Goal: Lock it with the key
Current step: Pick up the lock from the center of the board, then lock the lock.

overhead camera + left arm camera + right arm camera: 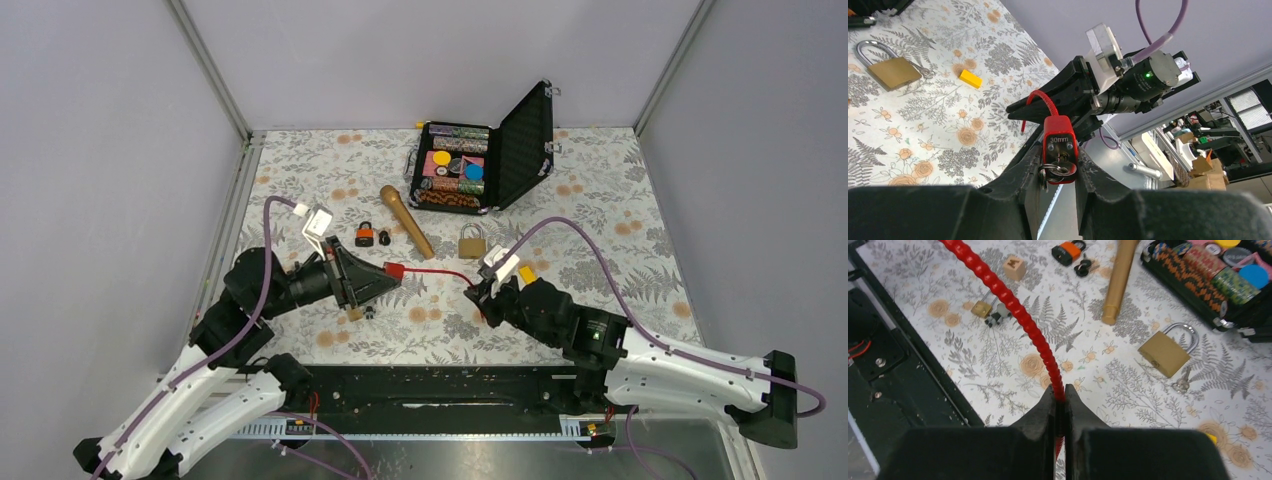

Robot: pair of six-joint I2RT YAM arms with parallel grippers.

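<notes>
A red cable padlock [1060, 145] marked 30mm sits between my left gripper's [1058, 157] fingers, which are opening around its body. A key on a metal ring [1057, 170] sits at the keyhole in its lower face. The lock's red ribbed cable [1018, 315] runs from the body [395, 269] across to my right gripper [1060, 396], shut on the cable. In the top view the cable [435, 271] spans between the left gripper [388, 272] and the right gripper [478, 292], both held above the flowered table.
A brass padlock [472, 243] with keys, an orange-black padlock [365, 236] and a wooden stick [407, 221] lie behind the grippers. An open black case [480, 160] of chips stands at the back. A yellow block [527, 274], a wooden cube [1014, 267] and a small brass lock [981, 308] lie nearby.
</notes>
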